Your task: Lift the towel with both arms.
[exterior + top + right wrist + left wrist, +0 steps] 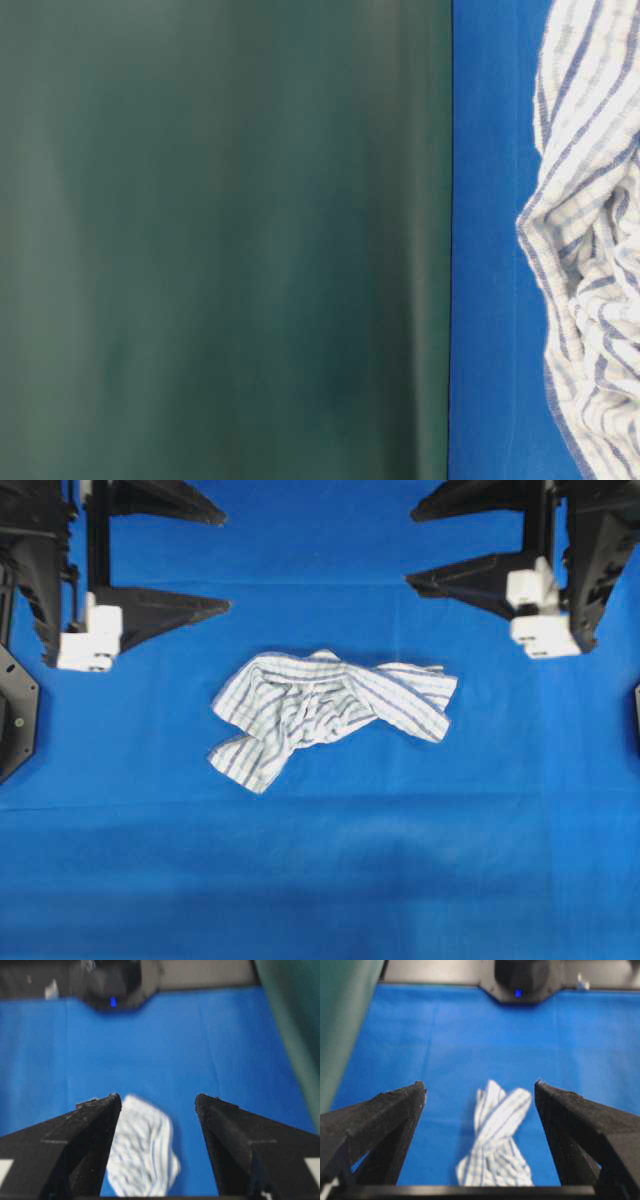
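Towel lies crumpled between left gripper and right gripper, both spread apart, touching neither.

The towel is cut off by the table-level view's right edge; beside it, a strip of blue table shows, and a blurred dark green surface hides everything else.

- A robotics lab bench, a staged test set-up rather than a home: the worktop is covered by a plain bright-blue cloth sheet.
- Two black robot arms with white blocky parts flank it.
- A dark green panel walls one side.
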`<action>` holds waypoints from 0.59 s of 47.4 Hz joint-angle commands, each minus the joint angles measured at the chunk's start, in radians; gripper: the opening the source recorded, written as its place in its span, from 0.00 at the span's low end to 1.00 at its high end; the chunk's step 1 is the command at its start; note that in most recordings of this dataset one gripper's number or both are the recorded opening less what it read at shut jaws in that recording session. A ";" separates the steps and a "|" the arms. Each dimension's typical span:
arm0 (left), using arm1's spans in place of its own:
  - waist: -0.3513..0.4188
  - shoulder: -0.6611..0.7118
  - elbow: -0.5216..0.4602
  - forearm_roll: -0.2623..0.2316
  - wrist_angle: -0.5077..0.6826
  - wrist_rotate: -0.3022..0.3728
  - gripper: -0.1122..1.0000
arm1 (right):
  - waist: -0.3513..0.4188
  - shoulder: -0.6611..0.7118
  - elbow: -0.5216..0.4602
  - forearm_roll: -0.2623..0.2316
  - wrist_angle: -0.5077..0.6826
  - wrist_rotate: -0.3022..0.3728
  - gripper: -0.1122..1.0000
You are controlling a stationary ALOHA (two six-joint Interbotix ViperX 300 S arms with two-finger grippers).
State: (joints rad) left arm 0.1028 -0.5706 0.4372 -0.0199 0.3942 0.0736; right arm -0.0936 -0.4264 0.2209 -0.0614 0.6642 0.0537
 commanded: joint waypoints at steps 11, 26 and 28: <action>-0.031 0.052 0.207 -0.008 -0.233 -0.023 0.92 | 0.006 0.012 0.249 0.003 -0.198 0.097 0.68; -0.032 0.209 0.365 -0.008 -0.422 -0.044 0.92 | 0.035 0.141 0.426 0.005 -0.431 0.181 0.68; -0.032 0.233 0.382 -0.008 -0.442 -0.044 0.92 | 0.041 0.169 0.433 0.005 -0.451 0.184 0.68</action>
State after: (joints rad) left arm 0.0721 -0.3666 0.8099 -0.0261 -0.0092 0.0276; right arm -0.0629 -0.2853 0.6565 -0.0583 0.2562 0.2347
